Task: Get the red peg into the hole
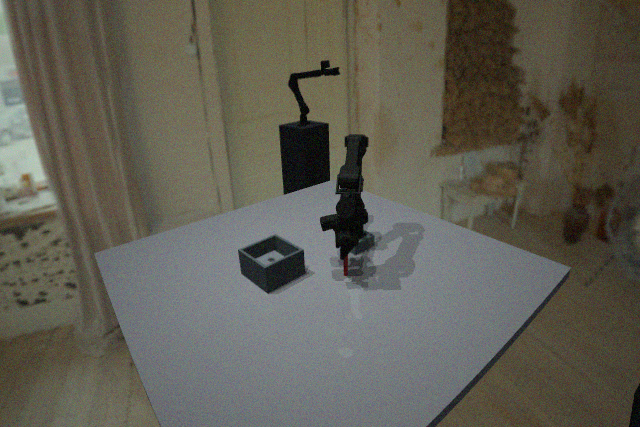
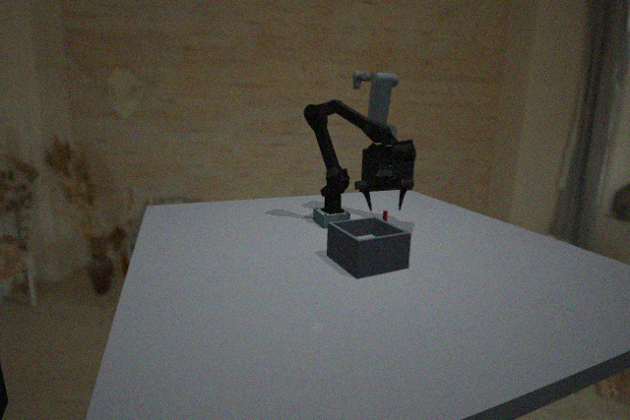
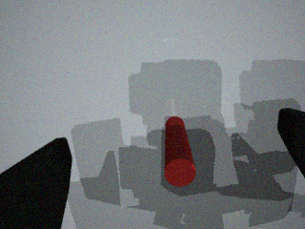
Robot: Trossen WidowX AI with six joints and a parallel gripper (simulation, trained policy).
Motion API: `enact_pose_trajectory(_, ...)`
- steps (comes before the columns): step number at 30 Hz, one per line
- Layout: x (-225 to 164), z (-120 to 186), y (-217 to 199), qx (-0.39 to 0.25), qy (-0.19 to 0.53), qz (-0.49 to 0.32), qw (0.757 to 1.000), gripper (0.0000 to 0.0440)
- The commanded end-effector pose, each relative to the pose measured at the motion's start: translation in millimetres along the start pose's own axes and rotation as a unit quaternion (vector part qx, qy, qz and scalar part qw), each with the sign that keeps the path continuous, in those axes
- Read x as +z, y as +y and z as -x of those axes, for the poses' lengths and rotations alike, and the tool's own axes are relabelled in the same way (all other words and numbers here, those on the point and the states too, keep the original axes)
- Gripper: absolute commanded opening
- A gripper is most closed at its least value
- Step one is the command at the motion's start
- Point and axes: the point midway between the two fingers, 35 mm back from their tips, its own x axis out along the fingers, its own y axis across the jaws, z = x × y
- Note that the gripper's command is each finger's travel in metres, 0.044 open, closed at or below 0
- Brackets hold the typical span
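- The gripper [image 1: 345, 255] [image 2: 385, 209] [image 3: 178, 134] points down above the table [image 1: 330, 339] [image 2: 325, 333] [image 3: 71, 43], its fingers spread wide with nothing gripped between them.
- The red peg [image 1: 345, 265] [image 2: 385, 214] [image 3: 179, 150] stands upright on the table, outside the box, beneath the gripper.
- In the wrist view the peg shows between the two dark fingers, apart from both; its round top faces the camera, and a bare gap shows on either side of it.
- In the exterior view the peg's top appears just below the level of the fingertips, and its lower part is hidden behind the box's rim.
- The open box [image 1: 268, 275] [image 2: 382, 255] is dark grey and square, and sits on the table near the peg, the two well apart from touching.
- Inside the box, the top view shows a pale plate [image 1: 264, 258] at the bottom with a small dark hole [image 1: 271, 259] in it; no peg stands in that hole.
- The black arm [image 1: 355, 158] [image 2: 325, 143] rises from a grey-green base [image 2: 319, 218], bends over at the elbow and reaches down to the gripper.
- Shadows of the arm and gripper fall on the table around the peg.
- Beyond the table, a second black arm [image 1: 298, 94] stands on a dark pedestal [image 1: 305, 156], seen in the top view.
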Motion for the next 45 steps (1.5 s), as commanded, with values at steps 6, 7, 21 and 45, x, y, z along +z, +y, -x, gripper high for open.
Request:
enact_pose_trajectory(6,-10.0,-34.8,-1.7,-0.016,0.012,-0.063,0.998,0.044)
enact_pose_trajectory(7,-11.1,-38.1,-1.6,-0.016,0.013,-0.069,0.997,0.044)
enact_pose_trajectory(21,-22.9,-60.1,-4.8,-0.028,0.047,-0.125,0.991,0.019)
enact_pose_trajectory(45,28.8,-17.0,9.5,-0.009,-0.013,-0.073,0.997,0.0)
